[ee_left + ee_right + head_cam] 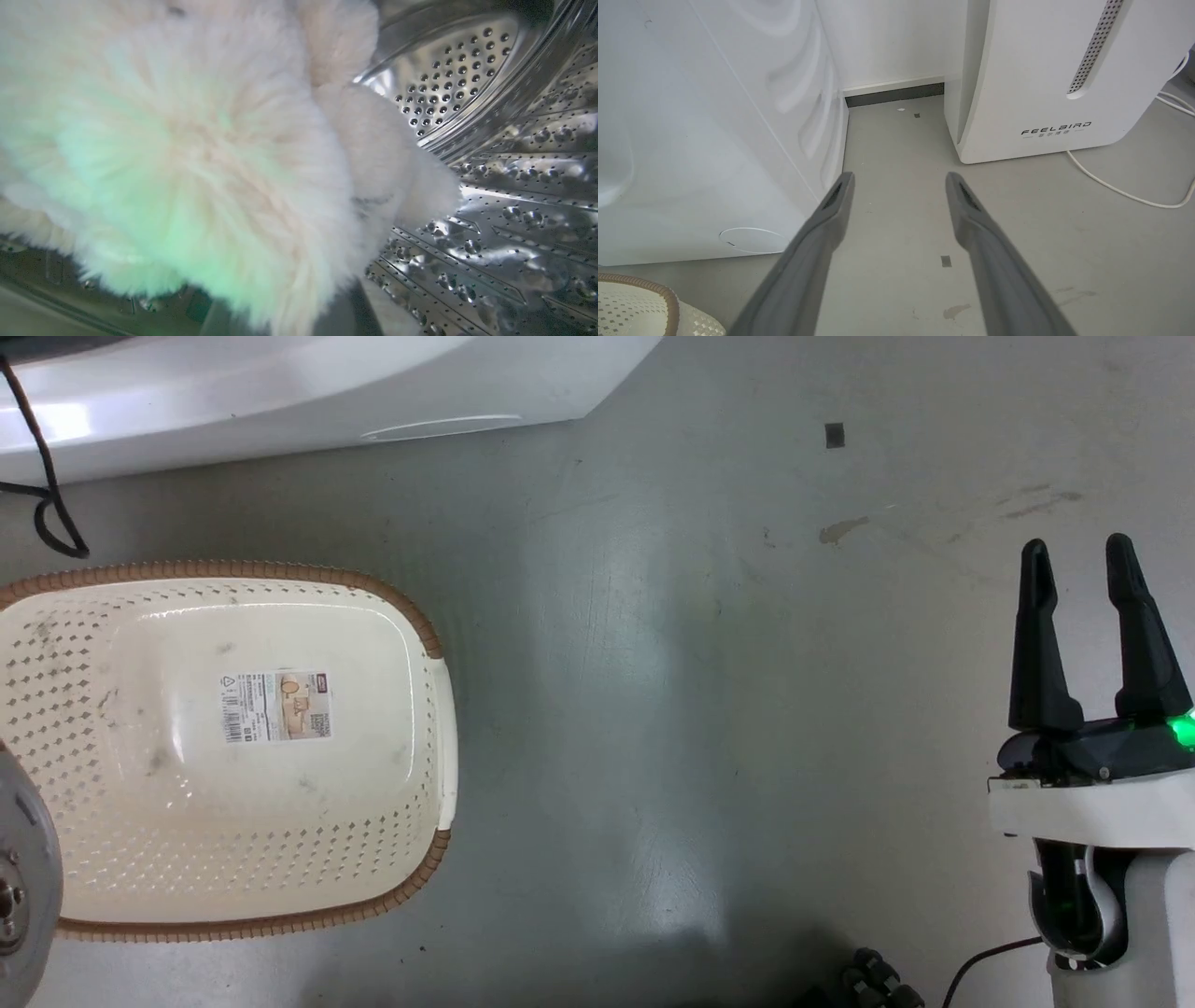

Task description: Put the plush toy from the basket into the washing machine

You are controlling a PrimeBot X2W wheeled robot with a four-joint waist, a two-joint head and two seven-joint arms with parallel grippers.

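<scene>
The fluffy cream plush toy lies inside the shiny perforated steel drum of the washing machine, very close to the left wrist camera. Its fur covers my left gripper's fingers, which are nearly closed. The cream basket with the brown rim stands on the floor at the left of the head view, with nothing in it and the label showing on its bottom. My right gripper hangs open over bare floor at the right, holding nothing. The right wrist view shows the same gripper open, with the washer's white side to its left.
A white FEELBIRD appliance stands right of the washer, with a white cable trailing on the floor. A black cable hangs by the washer at the far left. Grey floor lies between basket and right gripper.
</scene>
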